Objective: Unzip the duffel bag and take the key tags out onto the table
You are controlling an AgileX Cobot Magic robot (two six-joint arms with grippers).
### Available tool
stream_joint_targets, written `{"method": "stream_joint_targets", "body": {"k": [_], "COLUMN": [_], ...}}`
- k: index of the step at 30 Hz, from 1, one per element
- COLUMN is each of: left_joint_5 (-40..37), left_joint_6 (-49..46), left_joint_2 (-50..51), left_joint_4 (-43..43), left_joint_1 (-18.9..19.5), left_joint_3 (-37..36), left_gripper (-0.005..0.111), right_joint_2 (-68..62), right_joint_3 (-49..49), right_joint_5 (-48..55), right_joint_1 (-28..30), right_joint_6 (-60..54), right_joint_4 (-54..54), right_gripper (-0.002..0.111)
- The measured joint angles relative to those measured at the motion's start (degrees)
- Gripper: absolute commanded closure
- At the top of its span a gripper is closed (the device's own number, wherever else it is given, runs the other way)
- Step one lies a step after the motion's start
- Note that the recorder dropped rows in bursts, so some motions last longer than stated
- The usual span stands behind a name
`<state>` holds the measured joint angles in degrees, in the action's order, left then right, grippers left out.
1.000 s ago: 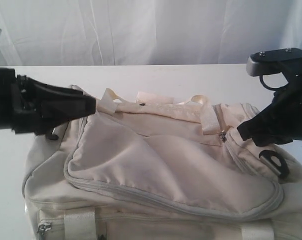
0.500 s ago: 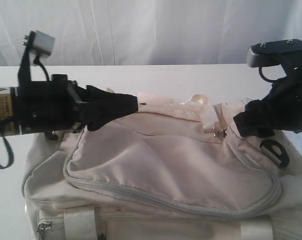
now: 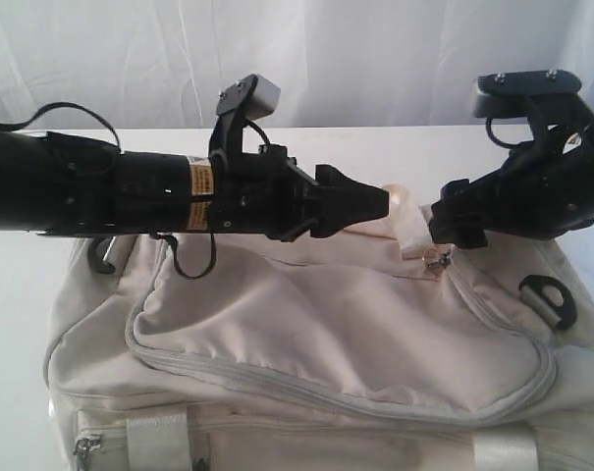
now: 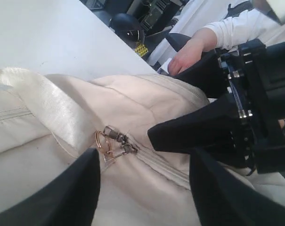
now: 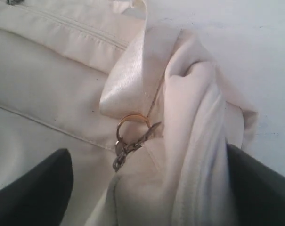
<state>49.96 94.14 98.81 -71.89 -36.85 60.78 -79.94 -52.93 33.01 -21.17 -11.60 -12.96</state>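
We see the cream duffel bag (image 3: 326,334) zipped, gold-ringed zipper pulls (image 4: 111,143) together; left gripper (image 4: 144,162) and right gripper (image 5: 146,157) spread wide, empty

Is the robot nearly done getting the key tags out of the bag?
Not nearly. Nothing looks done: the duffel bag is zipped shut, its zipper pulls together at one end. In hand: the left gripper and right gripper, both open, hover by those pulls. Left: unzipping, then putting the key tags, hidden now, on the table.

Your matte black left arm (image 3: 81,191) is wearing a yellow label (image 3: 202,183); your black right gripper (image 3: 446,222) is carrying a screw-topped grey camera (image 3: 525,90).
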Motion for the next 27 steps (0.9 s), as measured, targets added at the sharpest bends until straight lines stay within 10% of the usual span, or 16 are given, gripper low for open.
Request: {"method": "stream_joint_targets", "body": {"k": [13,27], "left_joint_5": [0.0,-4.01], "left_joint_6": [2.1,3.81], "left_joint_2": [10.66,17.32], "left_joint_4": [-1.48,-1.61], "left_joint_1": [-3.58,-3.78], "left_joint_3": [7.42,12.33], "left_gripper": [0.047,0.047], "right_joint_2": [-4.19,-4.19], "right_joint_3": [0.0,0.0], "right_joint_5": [-4.75,-4.99], "right_joint_1": [0.0,0.0], "right_joint_6": [1.48,1.48], "right_joint_4": [0.57,1.2], "right_gripper": [0.105,0.108]}}
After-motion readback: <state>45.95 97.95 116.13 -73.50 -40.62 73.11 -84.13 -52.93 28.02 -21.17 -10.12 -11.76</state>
